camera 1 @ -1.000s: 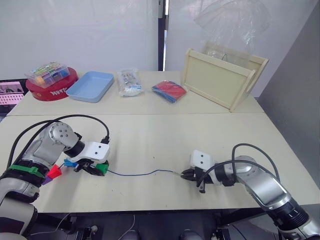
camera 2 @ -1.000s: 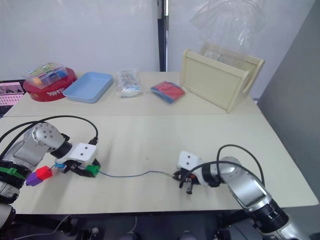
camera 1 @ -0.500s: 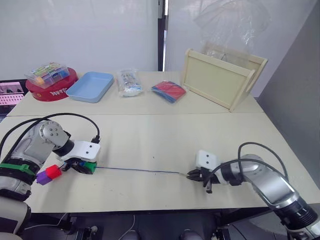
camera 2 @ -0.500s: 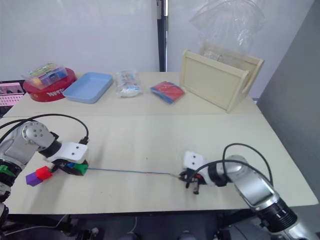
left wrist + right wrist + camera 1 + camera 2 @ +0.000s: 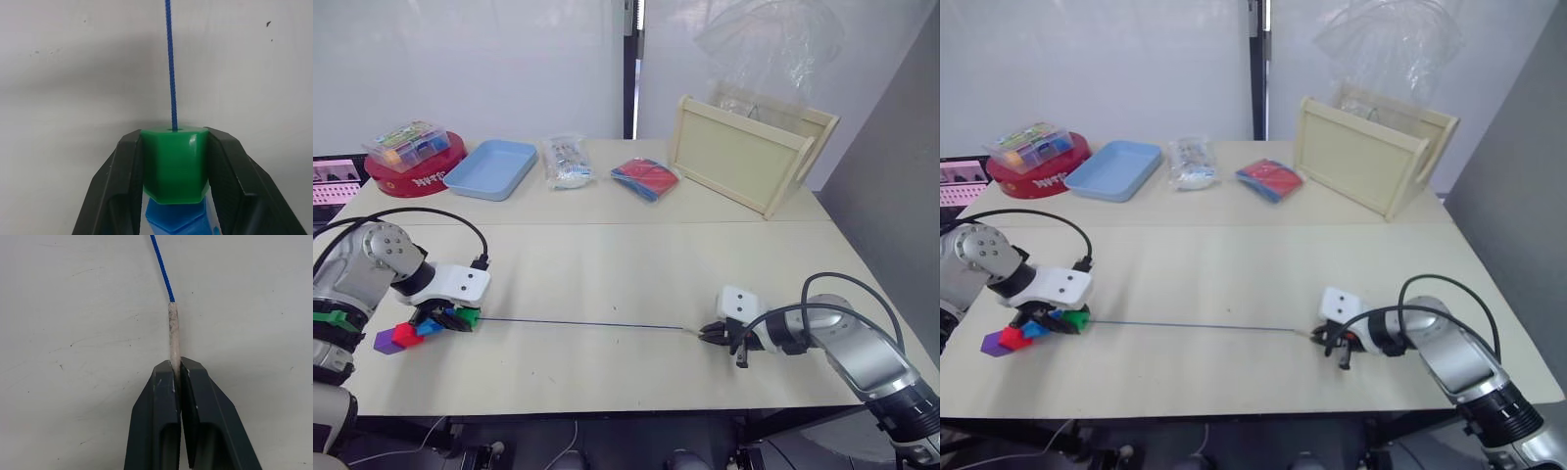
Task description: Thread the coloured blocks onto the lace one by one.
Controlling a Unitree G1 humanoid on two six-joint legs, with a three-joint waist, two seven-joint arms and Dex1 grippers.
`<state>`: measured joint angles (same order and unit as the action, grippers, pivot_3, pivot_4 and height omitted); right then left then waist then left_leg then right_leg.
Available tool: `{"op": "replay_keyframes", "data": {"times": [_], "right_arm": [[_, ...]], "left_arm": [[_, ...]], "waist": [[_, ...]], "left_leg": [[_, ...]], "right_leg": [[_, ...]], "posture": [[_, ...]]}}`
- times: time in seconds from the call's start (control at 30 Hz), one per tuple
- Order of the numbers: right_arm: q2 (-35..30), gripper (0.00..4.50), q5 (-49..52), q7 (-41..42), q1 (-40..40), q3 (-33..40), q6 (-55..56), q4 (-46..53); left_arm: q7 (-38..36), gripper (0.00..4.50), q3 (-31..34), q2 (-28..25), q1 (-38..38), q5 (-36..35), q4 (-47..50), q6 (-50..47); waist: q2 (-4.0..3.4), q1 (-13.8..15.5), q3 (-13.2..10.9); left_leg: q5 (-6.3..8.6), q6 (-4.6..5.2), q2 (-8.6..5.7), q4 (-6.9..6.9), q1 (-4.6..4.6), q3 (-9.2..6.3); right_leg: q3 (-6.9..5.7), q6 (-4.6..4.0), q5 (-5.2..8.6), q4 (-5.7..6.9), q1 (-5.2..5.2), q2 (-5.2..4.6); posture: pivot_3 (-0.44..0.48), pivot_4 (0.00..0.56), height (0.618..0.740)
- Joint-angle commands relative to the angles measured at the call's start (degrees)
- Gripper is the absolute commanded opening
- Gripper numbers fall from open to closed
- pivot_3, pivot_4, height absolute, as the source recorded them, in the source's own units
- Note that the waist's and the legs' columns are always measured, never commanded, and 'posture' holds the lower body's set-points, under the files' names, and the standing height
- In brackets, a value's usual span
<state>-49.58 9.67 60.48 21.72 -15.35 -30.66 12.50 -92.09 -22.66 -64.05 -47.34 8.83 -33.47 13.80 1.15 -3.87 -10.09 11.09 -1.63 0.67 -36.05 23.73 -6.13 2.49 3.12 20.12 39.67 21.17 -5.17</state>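
A thin blue lace [image 5: 578, 323] runs taut and straight across the front of the table. My right gripper [image 5: 177, 369] is shut on its pale stiff tip [image 5: 173, 330] at the right. At the left, my left gripper [image 5: 173, 147] is shut on a green block [image 5: 174, 164] with the lace entering its hole. A blue block [image 5: 176, 220] sits right behind the green one. Behind them on the lace lie a light blue block [image 5: 426, 327], a red block [image 5: 407, 335] and a purple block [image 5: 386, 342].
At the back of the table stand a red round tin [image 5: 416, 176] with a clear box of pieces [image 5: 406, 143] on it, a light blue tray [image 5: 489, 168], a clear bag [image 5: 566, 162], a red-and-blue packet [image 5: 644, 178] and a wooden crate [image 5: 749, 152].
Both grippers have moved apart: the left one leftward with the green block, the right one rightward with the tip. The lace went from slack and curved to taut. The blocks now sit bunched together.
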Motion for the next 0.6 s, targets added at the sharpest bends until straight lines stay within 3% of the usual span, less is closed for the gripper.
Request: {"op": "replay_keyframes", "data": {"times": [0.03,0.27,0.6], "right_arm": [[-2.5,0.00,-2.7,-0.4,-1.7,-0.2,-1.6,0.1],[-5.0,0.00,-3.1,-0.2,-2.8,0.0,-1.5,-0.3],[-2.0,0.00,-4.1,-0.3,0.3,-1.9,1.7,-3.2]], "left_arm": [[-0.4,1.31,-0.7,-2.2,-1.3,-0.6,0.1,0.6],[-0.4,1.31,-0.9,-3.7,1.5,-3.3,2.5,0.5],[2.2,1.31,2.8,-1.9,4.9,-2.0,1.2,2.2]], "waist": [[0.00,0.0,0.0],[0.01,0.3,0.0],[0.10,0.2,0.0]], "left_leg": [[0.00,0.00,0.00,0.00,0.00,0.00],[0.00,0.00,-0.02,-0.02,0.03,0.00],[0.00,0.00,0.01,-0.07,0.01,0.00]], "right_leg": [[0.00,0.00,0.00,0.00,0.00,0.00],[0.00,0.00,0.00,-0.01,-0.01,-0.03],[0.00,0.00,0.00,-0.02,-0.02,0.00]], "posture": [[0.000,0.150,0.740],[0.000,0.150,0.740],[0.000,0.150,0.740]]}}
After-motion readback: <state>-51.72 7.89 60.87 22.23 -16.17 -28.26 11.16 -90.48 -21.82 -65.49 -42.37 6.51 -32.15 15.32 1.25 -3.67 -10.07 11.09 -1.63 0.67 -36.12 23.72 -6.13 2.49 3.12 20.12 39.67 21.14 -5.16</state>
